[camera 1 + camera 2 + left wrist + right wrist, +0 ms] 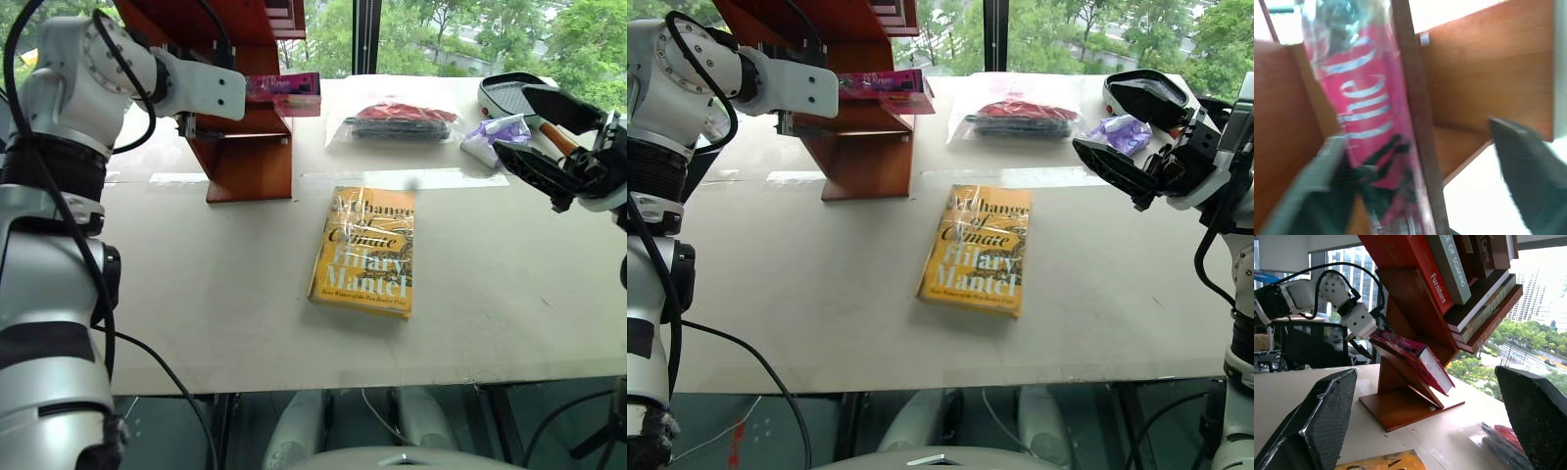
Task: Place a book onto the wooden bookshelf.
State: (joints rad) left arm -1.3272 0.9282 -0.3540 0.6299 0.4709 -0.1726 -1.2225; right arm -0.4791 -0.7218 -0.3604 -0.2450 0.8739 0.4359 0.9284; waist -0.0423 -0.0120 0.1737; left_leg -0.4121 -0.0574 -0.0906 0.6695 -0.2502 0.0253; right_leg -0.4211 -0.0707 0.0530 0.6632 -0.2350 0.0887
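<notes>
The book (pixel 289 90) is bright pink in glossy wrap. It lies flat on a low slanted shelf of the wooden bookshelf (pixel 250 157), its end sticking out past the side panel. My left gripper (pixel 1374 335) is at the book's other end inside the shelf, open. In the left wrist view its fingers (pixel 1528 166) stand wide apart, with the book (pixel 1366 112) and a shelf panel between them. My right gripper (pixel 549 127) hangs open and empty over the table's right side, well away from the bookshelf (pixel 1400 401).
A yellow-orange "Hilary Mantel" book (pixel 362 250) lies flat mid-table. Behind it sits a clear bag (pixel 397 117) with red and black contents, then a purple item (pixel 495 132) and a black-and-white object (pixel 509 93). Several books (pixel 1449 264) fill the upper shelves.
</notes>
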